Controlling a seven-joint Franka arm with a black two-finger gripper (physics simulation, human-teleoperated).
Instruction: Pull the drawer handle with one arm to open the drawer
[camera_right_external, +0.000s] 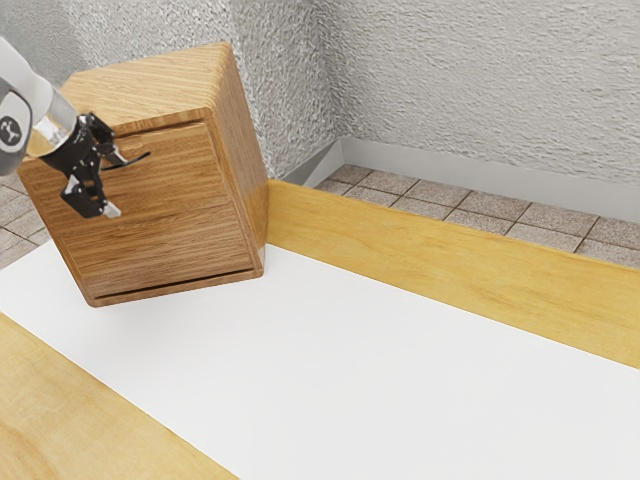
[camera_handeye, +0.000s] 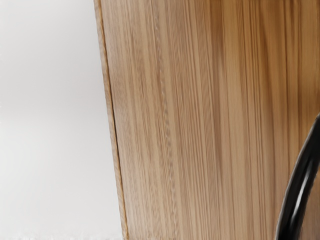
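Grey walls (camera_right_external: 450, 70) back the white worktop (camera_right_external: 380, 360) where the wooden drawer (camera_right_external: 170, 210) sits shut, claw (camera_right_external: 105, 170) spread wide at its black handle (camera_right_external: 135, 157), the pull yet to come.

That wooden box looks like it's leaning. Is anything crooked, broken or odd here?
Nothing stands out. The cabinet rests flat on the white table. Its lean matches that of the wall corner, so it is likely just the camera's angle. The tool sits at the drawer handle, with no damage visible.
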